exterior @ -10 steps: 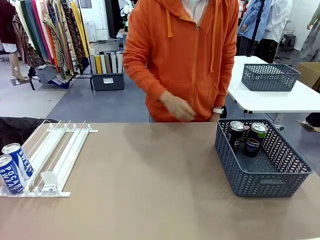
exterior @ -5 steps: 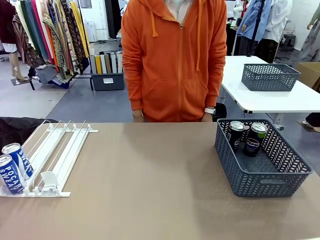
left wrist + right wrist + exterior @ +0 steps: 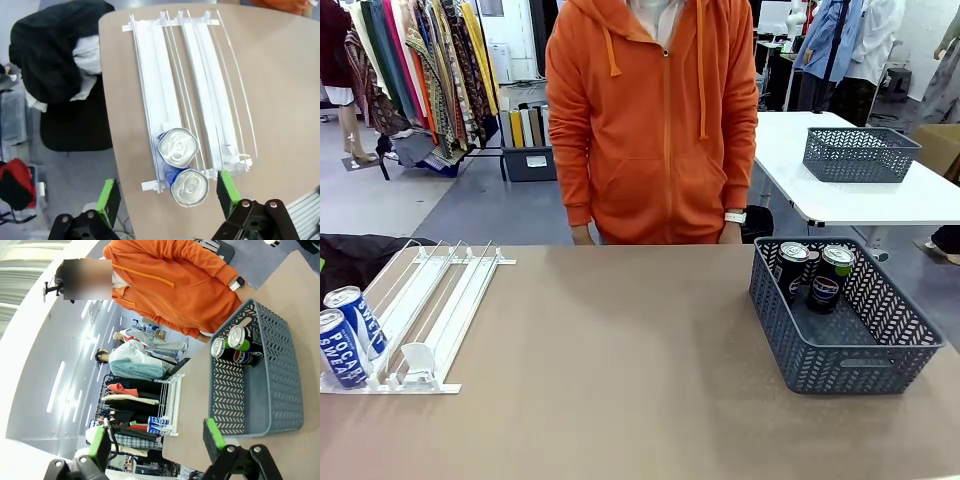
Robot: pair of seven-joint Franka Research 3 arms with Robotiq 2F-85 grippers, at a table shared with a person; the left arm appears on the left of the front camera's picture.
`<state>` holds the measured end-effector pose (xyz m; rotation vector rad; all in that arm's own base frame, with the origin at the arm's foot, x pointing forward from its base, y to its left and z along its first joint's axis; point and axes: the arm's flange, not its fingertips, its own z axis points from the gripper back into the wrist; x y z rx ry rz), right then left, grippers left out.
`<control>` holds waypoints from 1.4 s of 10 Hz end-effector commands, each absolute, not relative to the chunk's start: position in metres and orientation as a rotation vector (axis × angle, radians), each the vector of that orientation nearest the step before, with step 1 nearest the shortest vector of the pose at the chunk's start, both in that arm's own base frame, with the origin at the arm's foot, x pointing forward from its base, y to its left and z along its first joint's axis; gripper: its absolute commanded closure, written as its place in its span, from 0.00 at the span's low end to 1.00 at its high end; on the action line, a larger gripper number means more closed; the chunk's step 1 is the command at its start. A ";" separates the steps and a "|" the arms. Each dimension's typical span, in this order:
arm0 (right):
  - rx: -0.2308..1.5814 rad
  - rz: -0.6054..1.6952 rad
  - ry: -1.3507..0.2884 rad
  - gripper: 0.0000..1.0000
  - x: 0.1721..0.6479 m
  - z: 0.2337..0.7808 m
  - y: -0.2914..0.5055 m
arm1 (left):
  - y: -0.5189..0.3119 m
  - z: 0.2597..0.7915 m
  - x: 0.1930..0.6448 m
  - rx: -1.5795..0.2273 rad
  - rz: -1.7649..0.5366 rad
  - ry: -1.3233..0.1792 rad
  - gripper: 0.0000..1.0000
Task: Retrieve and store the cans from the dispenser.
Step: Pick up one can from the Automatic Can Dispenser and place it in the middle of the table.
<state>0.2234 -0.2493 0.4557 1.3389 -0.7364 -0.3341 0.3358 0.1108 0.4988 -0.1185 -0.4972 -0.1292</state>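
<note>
Two blue-and-white Pocari Sweat cans [image 3: 348,335] stand one behind the other in the leftmost lane of the white dispenser [image 3: 440,300], at its near end. From above, the left wrist view shows their silver tops [image 3: 182,165] with my left gripper [image 3: 165,197] open high over them, green pads apart. A grey mesh basket [image 3: 840,360] at the right holds dark cans [image 3: 810,275], one with a Pepsi logo. My right gripper [image 3: 157,437] hangs open well above the table, the basket [image 3: 277,385] and its cans [image 3: 235,342] beyond it.
A person in an orange hoodie [image 3: 655,120] stands at the far table edge, hands down by the sides. A black chair with clothes [image 3: 65,75] sits past the table's left edge. Another grey basket [image 3: 858,153] rests on a white table behind.
The person drew the hand back from over the table, straightened up and shifted slightly left. Cans, dispenser and basket have not moved.
</note>
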 end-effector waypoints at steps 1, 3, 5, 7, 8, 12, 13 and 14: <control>1.344 -0.323 -0.754 0.00 0.224 0.458 -0.249 | 0.119 0.504 0.327 -0.152 -0.156 -0.514 0.00; 1.344 -0.323 -0.754 0.00 0.224 0.458 -0.249 | 0.104 0.475 0.356 -0.092 -0.130 -0.337 0.00; 1.344 -0.323 -0.754 0.00 0.224 0.458 -0.249 | 0.098 0.454 0.364 -0.119 -0.134 -0.248 0.00; 1.344 -0.323 -0.754 0.00 0.224 0.458 -0.249 | 0.093 0.444 0.363 -0.092 -0.130 -0.221 0.00; 1.344 -0.323 -0.754 0.00 0.224 0.458 -0.249 | 0.092 0.440 0.365 -0.086 -0.130 -0.212 0.00; 1.344 -0.323 -0.754 0.00 0.224 0.458 -0.249 | 0.088 0.416 0.364 -0.097 -0.161 -0.146 0.00; 1.344 -0.323 -0.754 0.00 0.224 0.458 -0.249 | 0.086 0.413 0.364 -0.108 -0.162 -0.139 0.00; 1.344 -0.323 -0.754 0.00 0.224 0.458 -0.249 | 0.084 0.412 0.366 -0.130 -0.153 -0.146 0.00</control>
